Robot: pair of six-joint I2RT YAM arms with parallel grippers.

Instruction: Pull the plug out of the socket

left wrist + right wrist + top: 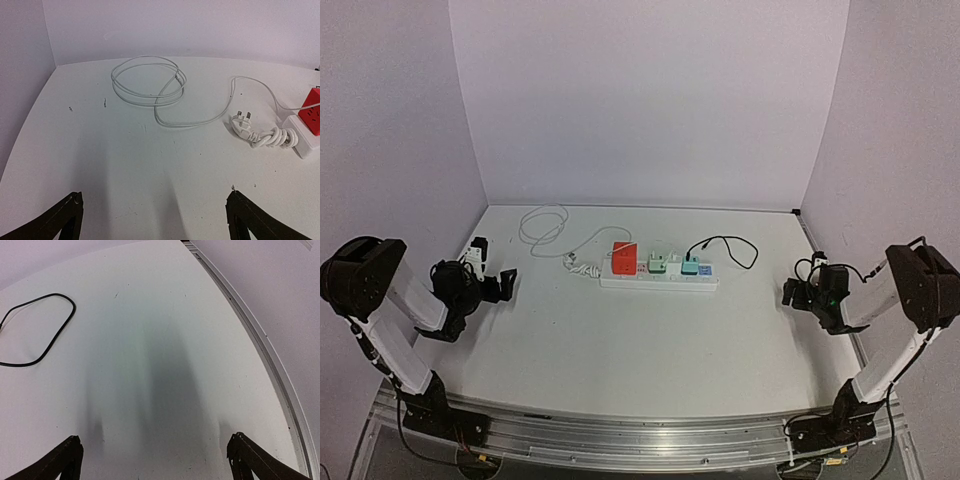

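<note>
The socket is a long white power strip lying mid-table. Three plugs stand in it: a red block, a white and green one, and a teal one with a black cable. My left gripper hovers open far to the left of the strip, with nothing between its fingers. Its wrist view shows the open left gripper, the socket's left end and the red block. My right gripper hangs open to the strip's right. The right wrist view shows the right gripper over bare table.
The red block's white cord lies coiled behind and left of the strip, with a loose three-pin plug ending the strip's own bundled cord. A loop of the black cable lies at the right wrist view's left. A metal rail edges the table's right side.
</note>
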